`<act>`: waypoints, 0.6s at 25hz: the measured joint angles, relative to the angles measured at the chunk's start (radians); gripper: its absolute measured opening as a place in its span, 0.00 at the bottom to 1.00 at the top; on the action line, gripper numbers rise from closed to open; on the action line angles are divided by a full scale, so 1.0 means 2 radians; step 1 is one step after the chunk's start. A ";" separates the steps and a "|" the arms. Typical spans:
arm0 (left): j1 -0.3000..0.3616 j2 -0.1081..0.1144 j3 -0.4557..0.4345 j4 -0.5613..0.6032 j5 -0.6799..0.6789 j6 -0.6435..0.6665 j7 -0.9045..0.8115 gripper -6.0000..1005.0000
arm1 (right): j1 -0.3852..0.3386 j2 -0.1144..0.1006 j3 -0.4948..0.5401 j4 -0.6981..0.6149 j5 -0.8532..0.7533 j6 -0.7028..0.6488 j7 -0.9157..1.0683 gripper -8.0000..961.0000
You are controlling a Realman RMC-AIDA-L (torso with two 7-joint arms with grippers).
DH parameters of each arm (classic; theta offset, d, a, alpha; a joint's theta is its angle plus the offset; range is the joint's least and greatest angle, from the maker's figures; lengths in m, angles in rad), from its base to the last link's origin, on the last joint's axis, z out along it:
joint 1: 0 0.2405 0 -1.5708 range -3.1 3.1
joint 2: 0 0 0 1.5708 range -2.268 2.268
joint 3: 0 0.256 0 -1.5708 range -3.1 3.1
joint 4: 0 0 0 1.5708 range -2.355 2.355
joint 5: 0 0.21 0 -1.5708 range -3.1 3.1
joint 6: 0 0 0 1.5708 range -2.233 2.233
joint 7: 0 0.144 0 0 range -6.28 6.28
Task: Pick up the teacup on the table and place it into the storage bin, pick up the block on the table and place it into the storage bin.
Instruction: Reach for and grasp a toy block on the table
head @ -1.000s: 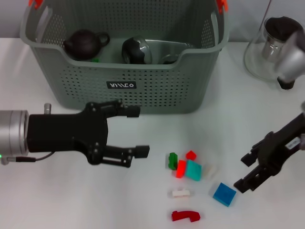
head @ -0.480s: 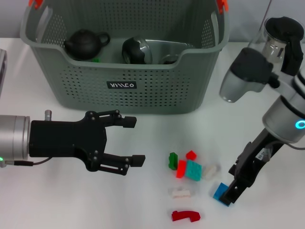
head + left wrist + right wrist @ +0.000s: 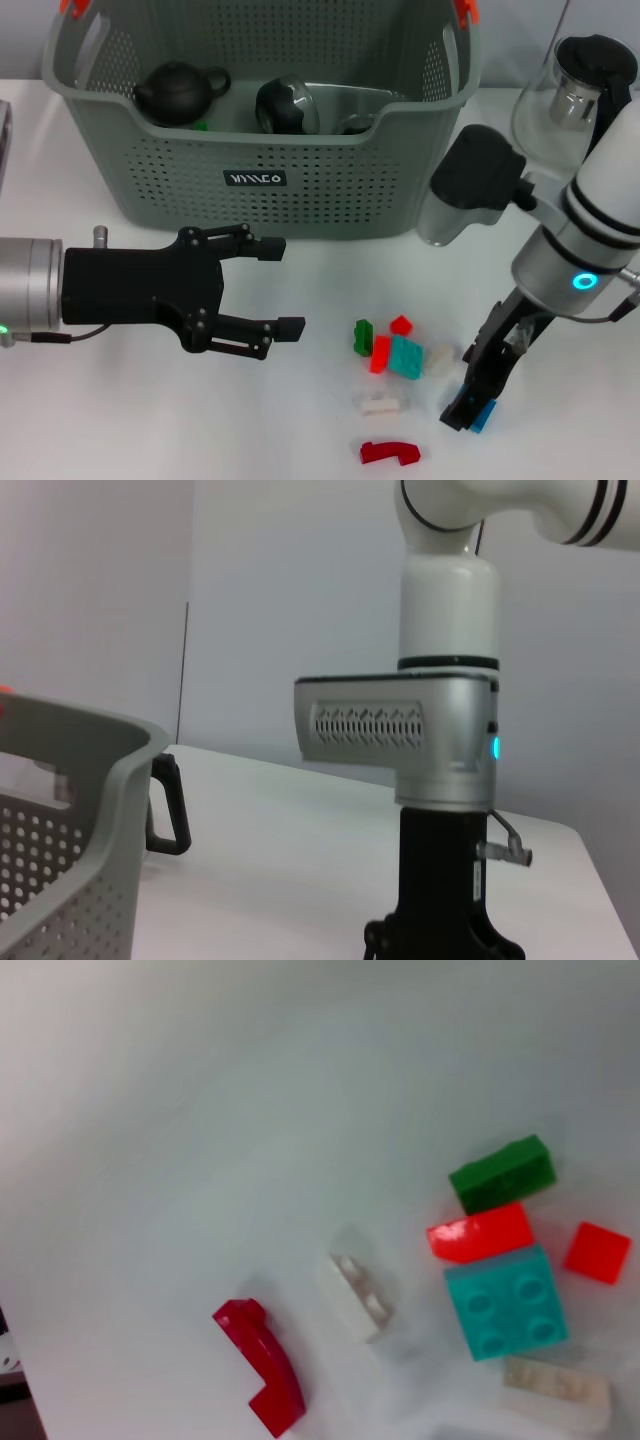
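The storage bin (image 3: pixel 265 178) stands at the far side of the table (image 3: pixel 150 420) and already holds a dark teapot (image 3: pixel 178 90) and a glossy dark rounded vessel (image 3: pixel 287 105), possibly the teacup, so that half looks done. The block half is under way: the right gripper (image 3: pixel 472 405) is down over the blue block (image 3: pixel 483 415) at the near right, but whether its fingers have closed on it I cannot tell. Left of it lie the teal block (image 3: pixel 407 357), green block (image 3: pixel 362 337), red pieces and white pieces. The left gripper (image 3: pixel 275 286) hovers near the bin's front, fingers apart and empty.
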 joint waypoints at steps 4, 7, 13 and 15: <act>0.000 0.000 -0.001 0.000 -0.001 -0.001 0.001 0.92 | -0.001 0.001 -0.024 0.000 0.006 0.008 0.013 0.97; -0.001 0.000 -0.002 -0.003 -0.001 -0.003 0.002 0.92 | -0.003 0.001 -0.037 -0.001 0.006 0.011 0.020 0.97; -0.005 0.003 -0.006 -0.015 0.000 -0.004 0.007 0.92 | -0.006 0.000 -0.053 -0.004 0.007 0.018 0.031 0.95; -0.006 0.003 -0.006 -0.018 0.000 -0.004 0.008 0.92 | -0.007 0.000 -0.061 -0.004 0.006 0.023 0.035 0.95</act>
